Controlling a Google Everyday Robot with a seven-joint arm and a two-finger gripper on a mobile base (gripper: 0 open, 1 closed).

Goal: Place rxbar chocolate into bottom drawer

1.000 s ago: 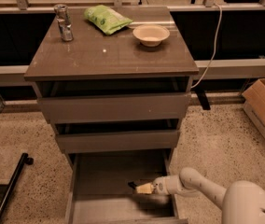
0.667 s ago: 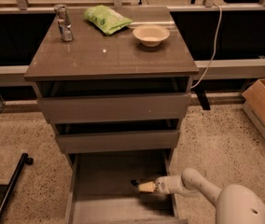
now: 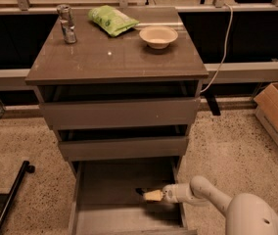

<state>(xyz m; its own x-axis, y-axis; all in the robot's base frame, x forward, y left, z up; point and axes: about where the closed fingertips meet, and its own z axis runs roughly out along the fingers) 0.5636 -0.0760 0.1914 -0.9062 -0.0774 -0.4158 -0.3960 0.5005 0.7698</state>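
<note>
One dark end of the rxbar chocolate point(image 3: 140, 192) poked leftward from the gripper point(image 3: 148, 195), which was opening low over the bottom drawer point(image 3: 104, 190) floor, near its right wall.

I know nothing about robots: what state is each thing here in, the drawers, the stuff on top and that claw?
bottom drawer: pulled far out.
middle drawer: in, or nearly.
top drawer: in, or nearly.
gripper: low inside the bottom drawer, right side.
rxbar chocolate: dark end at the gripper's tip, near the drawer floor.
bowl: upright, looks empty.
green bag: lying flat.
can: standing.
cardboard box: open-topped.
</note>
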